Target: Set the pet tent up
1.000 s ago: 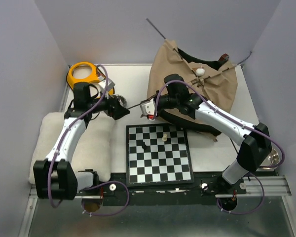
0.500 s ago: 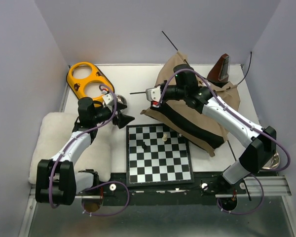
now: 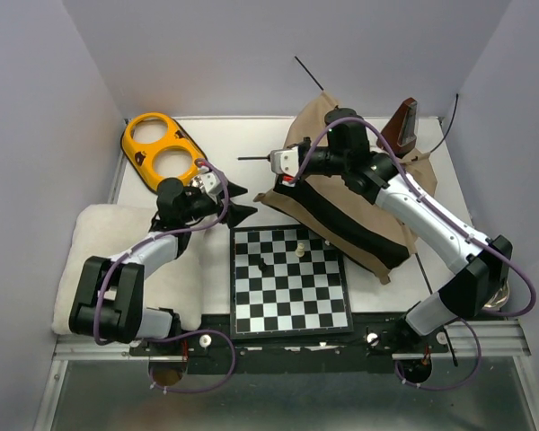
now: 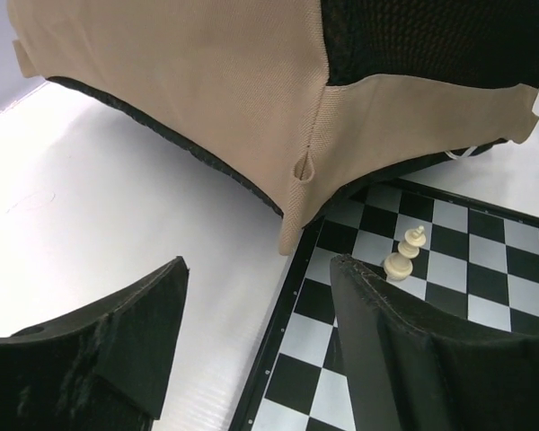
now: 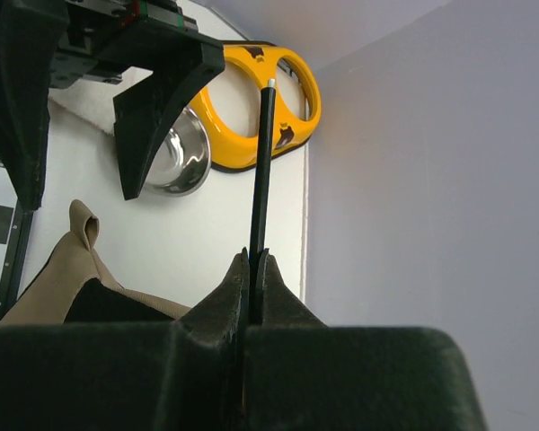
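Top external: tent (image 3: 328, 199) at one o'clock.
Right claw (image 3: 280, 163) pinches its pole (image 5: 262, 162); left claw (image 3: 241, 201) gapes empty; bowl (image 5: 175, 162) beside yellow holder (image 3: 136, 154).

Overlooking the whole worktop (image 3: 234, 135) from above; peering close from both wrists, sharing the pet tent (image 4: 207, 81) edge.

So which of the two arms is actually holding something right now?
The right arm's fingers are pinched shut on a thin black pole; the left arm's fingers stand open and empty near the tent.
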Available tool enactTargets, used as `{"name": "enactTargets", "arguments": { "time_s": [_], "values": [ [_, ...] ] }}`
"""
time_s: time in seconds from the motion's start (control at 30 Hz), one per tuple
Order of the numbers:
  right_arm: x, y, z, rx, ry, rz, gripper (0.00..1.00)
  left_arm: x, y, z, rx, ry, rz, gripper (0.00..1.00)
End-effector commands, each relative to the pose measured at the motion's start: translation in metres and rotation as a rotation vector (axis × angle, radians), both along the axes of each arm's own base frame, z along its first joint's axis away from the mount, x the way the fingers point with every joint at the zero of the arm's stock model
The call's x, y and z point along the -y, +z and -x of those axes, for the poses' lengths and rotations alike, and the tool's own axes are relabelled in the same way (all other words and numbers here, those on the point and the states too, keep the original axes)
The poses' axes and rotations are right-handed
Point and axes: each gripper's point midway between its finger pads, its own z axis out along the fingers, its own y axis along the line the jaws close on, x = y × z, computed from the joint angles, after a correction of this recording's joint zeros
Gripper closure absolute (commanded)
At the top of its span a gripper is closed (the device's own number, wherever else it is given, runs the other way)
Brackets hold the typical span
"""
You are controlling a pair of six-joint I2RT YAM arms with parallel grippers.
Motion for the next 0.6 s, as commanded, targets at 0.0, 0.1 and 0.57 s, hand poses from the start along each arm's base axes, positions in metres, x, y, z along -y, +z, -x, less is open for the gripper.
{"name": "enactTargets", "arguments": {
  "time_s": [0.0, 0.1, 0.57],
  "values": [
    [0.016, 0.025, -0.007, 0.054, -0.061, -0.019, 0.99, 0.009, 0.021, -0.006, 0.103, -0.034, 0.033, 0.25],
    [0.016, 0.027, -0.008, 0.055, -0.065, -0.022, 0.99, 0.014, 0.023, -0.006, 0.097, -0.041, 0.055, 0.3],
    [0.027, 0.01, -0.01, 0.059, -0.086, 0.027, 0.99, 0.027, 0.024, -0.002, 0.062, -0.082, 0.079, 0.74]
  ]
}}
